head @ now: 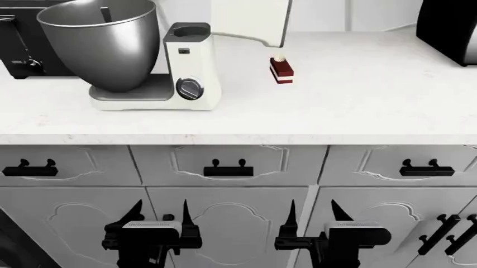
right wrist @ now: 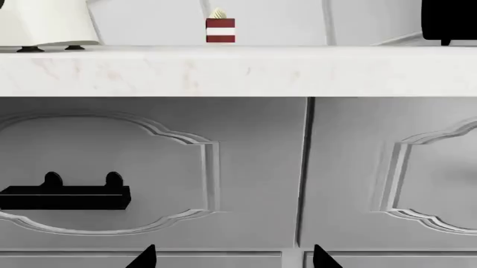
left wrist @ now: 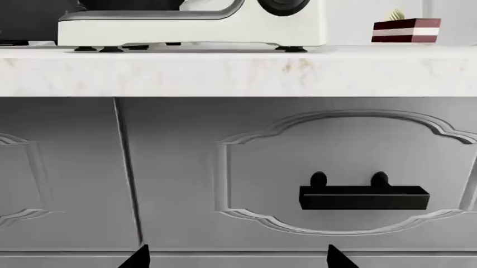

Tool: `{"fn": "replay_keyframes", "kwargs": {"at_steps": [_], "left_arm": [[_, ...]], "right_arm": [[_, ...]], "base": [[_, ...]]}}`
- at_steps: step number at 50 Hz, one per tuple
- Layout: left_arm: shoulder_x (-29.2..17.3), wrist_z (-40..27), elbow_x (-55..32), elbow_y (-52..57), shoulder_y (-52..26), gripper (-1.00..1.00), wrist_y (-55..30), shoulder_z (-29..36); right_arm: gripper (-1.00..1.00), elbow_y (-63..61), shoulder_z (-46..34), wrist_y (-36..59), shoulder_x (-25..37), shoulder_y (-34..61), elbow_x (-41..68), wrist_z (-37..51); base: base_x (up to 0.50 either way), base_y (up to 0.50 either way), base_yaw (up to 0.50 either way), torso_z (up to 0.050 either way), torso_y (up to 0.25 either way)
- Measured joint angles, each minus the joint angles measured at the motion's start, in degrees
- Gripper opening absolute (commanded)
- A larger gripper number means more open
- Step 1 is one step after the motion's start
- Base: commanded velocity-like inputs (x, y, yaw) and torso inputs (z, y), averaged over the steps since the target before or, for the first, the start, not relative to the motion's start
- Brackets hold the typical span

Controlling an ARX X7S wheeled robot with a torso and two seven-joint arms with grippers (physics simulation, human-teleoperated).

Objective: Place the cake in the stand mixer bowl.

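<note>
Cake [head: 281,70] sits upright on the white bench [head: 358,106], just to the right of the white stand mixer [head: 192,67] and apart from it, a cream swirl on its top; nothing touches it. Left of the mixer's column the stand mixer bowl [head: 100,42] rests in its cradle, mouth upward, a dark dial knob [head: 190,88] on the column facing forward; a black appliance [head: 22,50] stands behind the bowl, another [head: 451,28] at the bench's far right corner. Both arms hang low before the grey cabinet drawers [head: 227,164], well below the bench edge; the left gripper [head: 158,215] has its fingers spread apart and empty; the right gripper [head: 311,215] likewise holds its fingers wide with nothing between them.
</note>
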Motion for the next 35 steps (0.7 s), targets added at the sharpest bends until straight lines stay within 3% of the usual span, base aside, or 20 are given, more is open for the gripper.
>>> {"fn": "replay_keyframes", "kwargs": {"at_steps": [11, 26, 35], "left_arm": [[-1.6, -2.2, -0.8, 4.6, 0.9, 1.00, -3.3, 0.7], [-7.1, -3.0, -6.1, 32.4, 7.1, 1.00, -20.0, -3.9], [-8.3, -3.9, -9.8, 44.7, 11.8, 1.00, -24.5, -9.3]], "right_arm": [[1.00, -2.3, -1.4, 1.9, 1.5, -0.7, 0.5, 1.8], [1.00, -22.2, -0.1, 13.8, 6.3, -5.1, 2.3, 2.9], [1.00, -31.1, 1.0, 20.3, 8.3, -5.6, 4.1, 2.9]], "base": [[0.00, 0.00, 0.00, 0.000, 0.000], [0.00, 0.00, 0.00, 0.000, 0.000], [0.00, 0.00, 0.00, 0.000, 0.000]]}}
